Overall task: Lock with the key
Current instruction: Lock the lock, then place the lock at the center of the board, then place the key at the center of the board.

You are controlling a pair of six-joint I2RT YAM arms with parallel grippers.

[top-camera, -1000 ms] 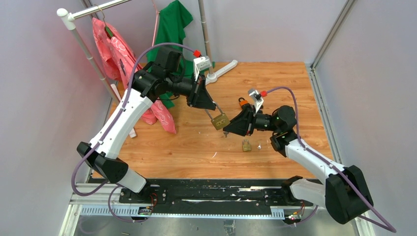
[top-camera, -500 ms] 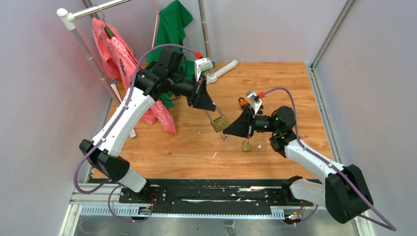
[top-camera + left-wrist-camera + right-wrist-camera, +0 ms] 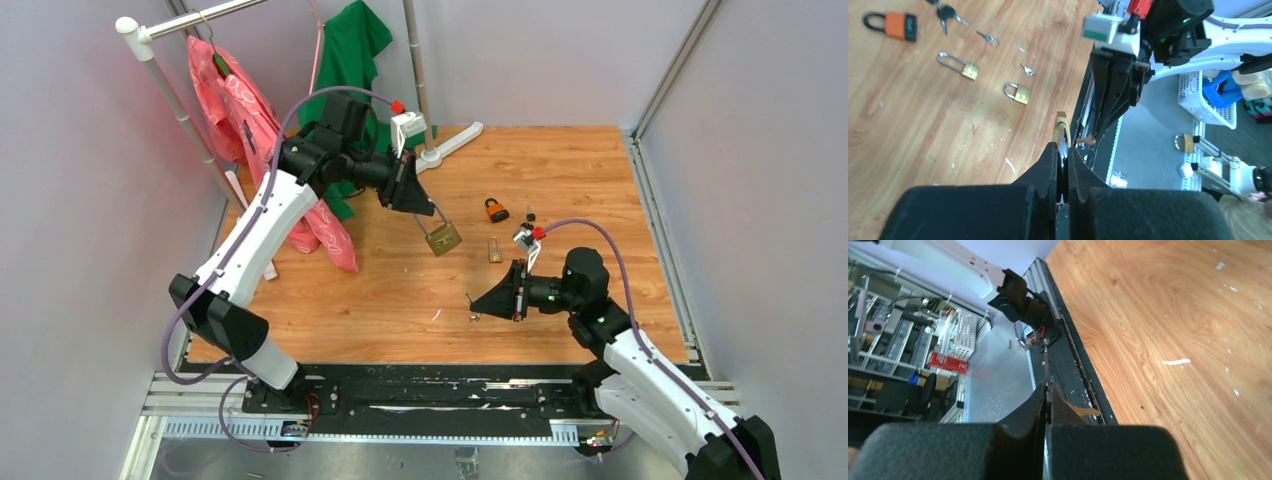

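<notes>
A brass padlock (image 3: 443,238) hangs above the wooden floor, with my left gripper (image 3: 418,205) shut on its shackle. In the left wrist view only the padlock's thin brass edge (image 3: 1062,131) shows past the closed fingertips of that gripper (image 3: 1062,145). My right gripper (image 3: 478,300) is low near the front of the floor, well apart from the padlock, and is shut on a thin metal key (image 3: 1046,365) that sticks out from its tips (image 3: 1046,386). The key (image 3: 471,303) shows as a small sliver in the top view.
On the floor lie an orange padlock (image 3: 496,210), a long-shackled brass padlock (image 3: 494,250), a small brass padlock (image 3: 1018,93) and loose keys (image 3: 985,36). A clothes rack with pink (image 3: 235,110) and green garments (image 3: 350,55) stands at the back left.
My right gripper shut on the key and pulled back toward the near edge, away from the padlock. The left arm shifted the hanging padlock slightly back.
</notes>
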